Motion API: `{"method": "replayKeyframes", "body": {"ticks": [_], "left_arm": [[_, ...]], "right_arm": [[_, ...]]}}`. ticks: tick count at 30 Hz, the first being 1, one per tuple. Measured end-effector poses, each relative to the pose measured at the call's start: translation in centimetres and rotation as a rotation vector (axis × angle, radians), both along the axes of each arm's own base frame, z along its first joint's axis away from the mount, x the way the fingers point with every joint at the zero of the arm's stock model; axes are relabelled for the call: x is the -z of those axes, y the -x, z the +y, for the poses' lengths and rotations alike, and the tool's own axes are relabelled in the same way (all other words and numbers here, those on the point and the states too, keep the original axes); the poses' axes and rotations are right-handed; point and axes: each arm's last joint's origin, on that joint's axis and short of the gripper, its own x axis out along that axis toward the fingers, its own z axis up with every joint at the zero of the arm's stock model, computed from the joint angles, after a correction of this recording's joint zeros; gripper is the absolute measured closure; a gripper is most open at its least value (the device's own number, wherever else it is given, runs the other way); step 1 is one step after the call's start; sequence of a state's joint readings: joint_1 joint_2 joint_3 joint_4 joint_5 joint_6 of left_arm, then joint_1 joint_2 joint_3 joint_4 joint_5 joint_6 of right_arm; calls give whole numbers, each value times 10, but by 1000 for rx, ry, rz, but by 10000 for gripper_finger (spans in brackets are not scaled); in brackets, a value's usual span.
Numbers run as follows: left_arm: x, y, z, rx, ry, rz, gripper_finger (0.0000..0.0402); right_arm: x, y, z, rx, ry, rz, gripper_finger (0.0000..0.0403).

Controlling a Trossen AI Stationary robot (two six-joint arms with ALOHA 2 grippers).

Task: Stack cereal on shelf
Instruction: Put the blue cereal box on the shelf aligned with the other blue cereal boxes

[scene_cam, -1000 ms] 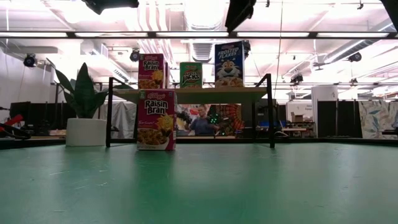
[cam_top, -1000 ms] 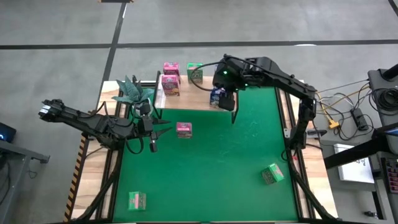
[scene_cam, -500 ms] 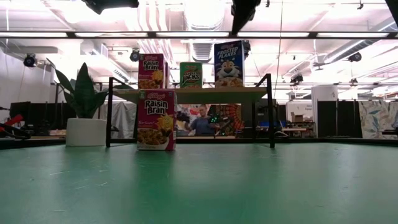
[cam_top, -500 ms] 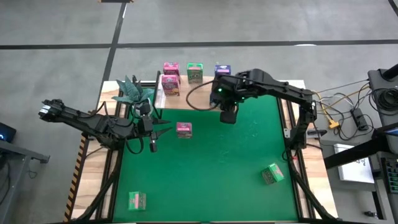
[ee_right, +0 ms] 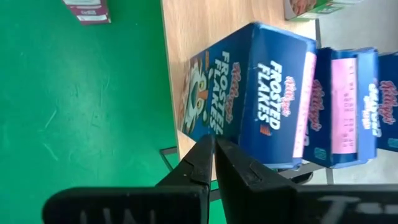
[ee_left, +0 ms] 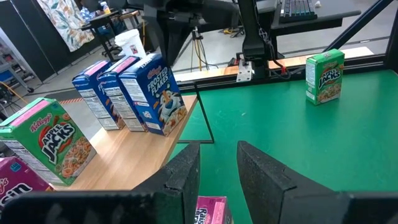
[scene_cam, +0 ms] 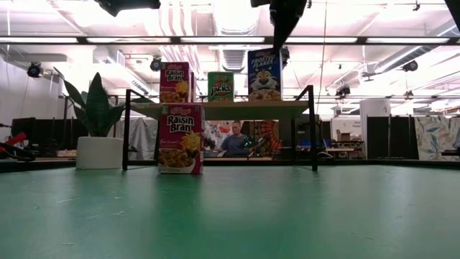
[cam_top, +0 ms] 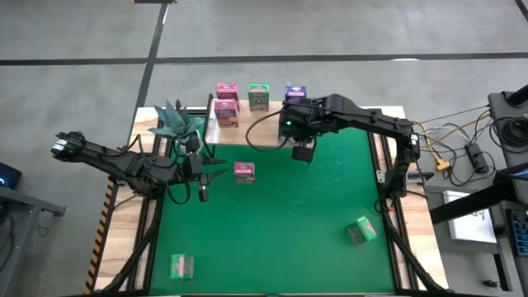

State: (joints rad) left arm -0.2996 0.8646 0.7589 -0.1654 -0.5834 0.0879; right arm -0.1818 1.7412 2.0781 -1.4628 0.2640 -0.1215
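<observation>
On the light-wood shelf (cam_top: 256,132) at the table's far side stand pink cereal boxes (cam_top: 225,113), a green one (cam_top: 258,95) and blue ones (cam_top: 294,93), which form a row in the right wrist view (ee_right: 249,81). My right gripper (cam_top: 302,151) hangs shut just in front of the shelf, above the mat, holding nothing; its shut fingers (ee_right: 214,152) point down at the nearest blue box's foot. My left gripper (cam_top: 202,177) waits at the left, open and empty, with a pink box (cam_top: 243,172) upright on the mat close by, seen below its fingers (ee_left: 211,208).
A potted plant (cam_top: 175,120) stands at the shelf's left end. Two green boxes rest on the green mat, one near right (cam_top: 360,231) and one near left (cam_top: 182,266). The mat's middle (cam_top: 297,214) is bare. A person sits in the room beyond (scene_cam: 233,140).
My right gripper has drawn back from the blue boxes on the shelf toward the table's near edge, sunk a little and shut its fingers on nothing. The boxes on the shelf stand as before.
</observation>
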Motion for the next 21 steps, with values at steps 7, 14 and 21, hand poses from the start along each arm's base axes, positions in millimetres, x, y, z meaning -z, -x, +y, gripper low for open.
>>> {"method": "replayKeyframes", "body": {"ticks": [7,14,21], "left_arm": [[0,0,0,0,0,0,313],[0,0,0,0,0,0,313],[0,0,0,1,0,0,313]], "right_arm": [[-6,1,-1,14,36,-13,394],[-5,4,-1,15,31,16,394],[-5,6,-1,32,49,33,394]]}}
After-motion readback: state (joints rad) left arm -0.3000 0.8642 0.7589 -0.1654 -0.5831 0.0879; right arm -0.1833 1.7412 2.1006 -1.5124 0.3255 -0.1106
